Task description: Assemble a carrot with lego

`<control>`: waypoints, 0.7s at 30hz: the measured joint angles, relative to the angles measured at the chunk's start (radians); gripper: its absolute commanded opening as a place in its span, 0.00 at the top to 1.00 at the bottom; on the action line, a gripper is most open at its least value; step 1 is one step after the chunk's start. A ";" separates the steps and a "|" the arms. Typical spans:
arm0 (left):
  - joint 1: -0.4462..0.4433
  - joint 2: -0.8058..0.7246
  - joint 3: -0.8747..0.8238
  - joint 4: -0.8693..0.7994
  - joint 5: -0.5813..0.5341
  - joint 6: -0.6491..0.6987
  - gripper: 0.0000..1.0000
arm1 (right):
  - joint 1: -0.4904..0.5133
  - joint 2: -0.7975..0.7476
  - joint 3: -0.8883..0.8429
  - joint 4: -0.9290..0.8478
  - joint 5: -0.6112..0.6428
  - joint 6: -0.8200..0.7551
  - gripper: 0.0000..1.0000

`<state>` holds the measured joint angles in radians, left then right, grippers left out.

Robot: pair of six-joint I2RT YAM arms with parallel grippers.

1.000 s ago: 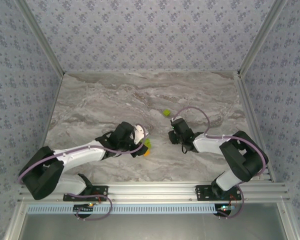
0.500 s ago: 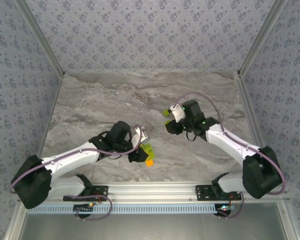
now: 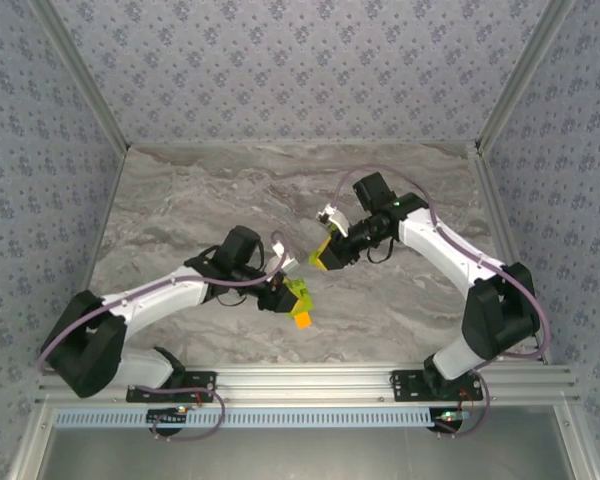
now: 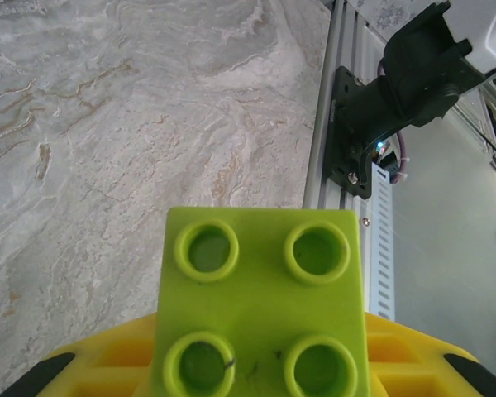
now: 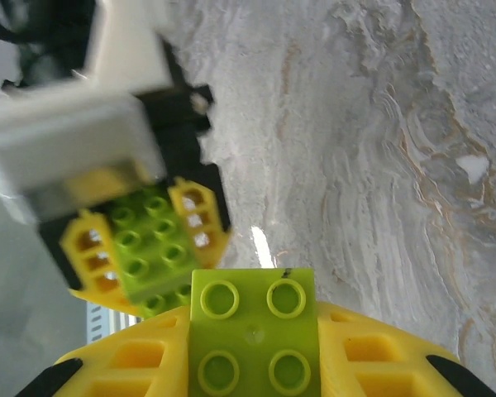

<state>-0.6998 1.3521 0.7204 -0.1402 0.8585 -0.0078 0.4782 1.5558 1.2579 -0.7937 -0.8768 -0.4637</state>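
The right gripper (image 3: 327, 254), clamped on a green brick (image 5: 252, 339), hangs just beyond and right of the carrot (image 3: 299, 303) pinched by the left gripper (image 3: 283, 293).

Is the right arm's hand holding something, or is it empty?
Holding: a lime-green brick sits clamped between the yellow right fingers, its four studs facing the wrist camera.

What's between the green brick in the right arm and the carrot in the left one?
Nothing: only bare table separates brick and carrot, per the top view.
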 measured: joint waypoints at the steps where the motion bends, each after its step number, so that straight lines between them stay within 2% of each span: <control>1: 0.000 0.021 0.014 -0.010 0.003 0.010 0.80 | 0.000 0.015 0.026 -0.026 -0.011 -0.020 0.79; 7: 0.005 0.057 0.051 -0.060 0.018 0.072 0.80 | 0.000 0.119 0.164 -0.204 -0.029 -0.136 0.78; 11: 0.025 0.059 0.084 -0.098 0.057 0.114 0.80 | 0.002 0.148 0.179 -0.280 -0.028 -0.186 0.78; 21: 0.037 0.077 0.117 -0.146 0.114 0.162 0.82 | 0.056 0.151 0.193 -0.347 0.006 -0.230 0.78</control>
<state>-0.6624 1.4296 0.8371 -0.2867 0.9726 0.1543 0.5339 1.7069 1.4506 -1.1408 -0.8703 -0.6933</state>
